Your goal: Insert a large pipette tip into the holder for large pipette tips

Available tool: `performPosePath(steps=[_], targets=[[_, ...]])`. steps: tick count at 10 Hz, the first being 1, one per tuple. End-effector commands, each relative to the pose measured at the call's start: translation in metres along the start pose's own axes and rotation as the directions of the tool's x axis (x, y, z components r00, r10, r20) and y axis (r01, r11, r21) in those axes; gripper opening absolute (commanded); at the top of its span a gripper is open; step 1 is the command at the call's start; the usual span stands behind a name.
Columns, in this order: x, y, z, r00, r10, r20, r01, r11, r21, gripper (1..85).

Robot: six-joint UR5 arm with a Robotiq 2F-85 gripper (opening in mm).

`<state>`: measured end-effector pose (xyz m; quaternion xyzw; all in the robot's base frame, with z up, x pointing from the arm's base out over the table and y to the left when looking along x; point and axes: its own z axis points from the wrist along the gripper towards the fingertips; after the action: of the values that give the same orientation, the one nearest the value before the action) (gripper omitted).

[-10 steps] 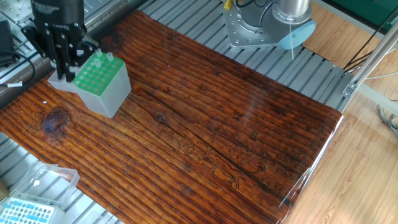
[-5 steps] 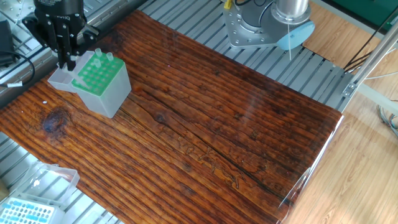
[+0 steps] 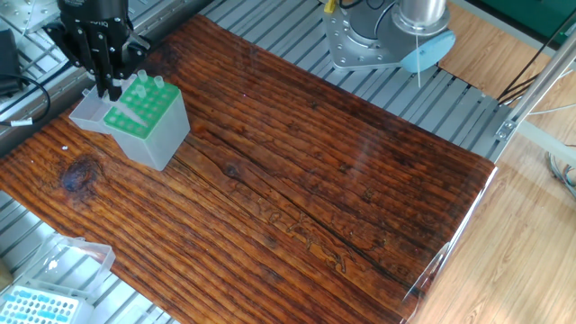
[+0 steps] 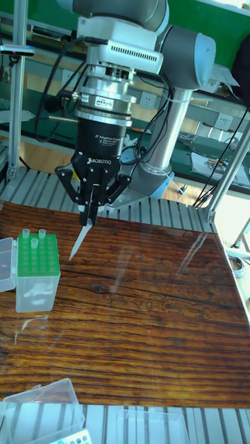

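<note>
My gripper (image 4: 89,216) points straight down above the wooden table (image 4: 153,312), and its two fingers (image 4: 92,208) are pinched together on the top end of the pipette tip (image 4: 78,241). In the tall fixed view the tip hangs below my fingers, slanting a little, with its pointed end lowest and clear of the table. In that view it sits up and to the right of the green-topped box (image 4: 36,274), not touching it. In the fixed view my gripper (image 3: 108,88) is at the far left corner of the table (image 3: 297,180), just behind and to the left of the same box (image 3: 146,121), and my dark fingers overlap the box's open clear lid (image 3: 90,115), which lies flat beside it. I can make out the tip itself in that view. The box stands upright near the table's left edge, and three tips (image 4: 32,234) already stick up from the back two rows of its green grid of holes; in the fixed view they show at its far corner (image 3: 150,81). Off the front edge of the table, on the metal frame, sits a flatter box with a light-blue grid top (image 3: 38,306) and its own clear lid (image 3: 76,254) folded open, well apart from me. My arm's base (image 3: 373,36) is bolted at the far side of the table.
</note>
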<state>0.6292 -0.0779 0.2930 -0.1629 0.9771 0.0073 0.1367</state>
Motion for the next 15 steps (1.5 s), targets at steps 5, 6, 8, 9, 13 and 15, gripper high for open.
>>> performPosePath(steps=[5, 6, 8, 9, 13, 15], targets=[[0.028, -0.074, -0.017, 0.998, -0.058, -0.04, 0.057, 0.998, -0.021, 1.0], [0.019, -0.075, -0.021, 0.999, -0.036, 0.004, 0.036, 0.999, -0.031, 1.0], [0.026, -0.087, -0.026, 0.999, 0.05, 0.014, -0.05, 0.999, -0.019, 1.0], [0.021, -0.091, -0.036, 0.998, 0.059, 0.036, -0.059, 0.998, -0.017, 1.0], [0.0, -0.081, -0.04, 0.981, 0.172, 0.094, -0.17, 0.985, -0.032, 1.0], [-0.011, -0.089, -0.03, 0.977, 0.156, 0.147, -0.154, 0.988, -0.02, 1.0]])
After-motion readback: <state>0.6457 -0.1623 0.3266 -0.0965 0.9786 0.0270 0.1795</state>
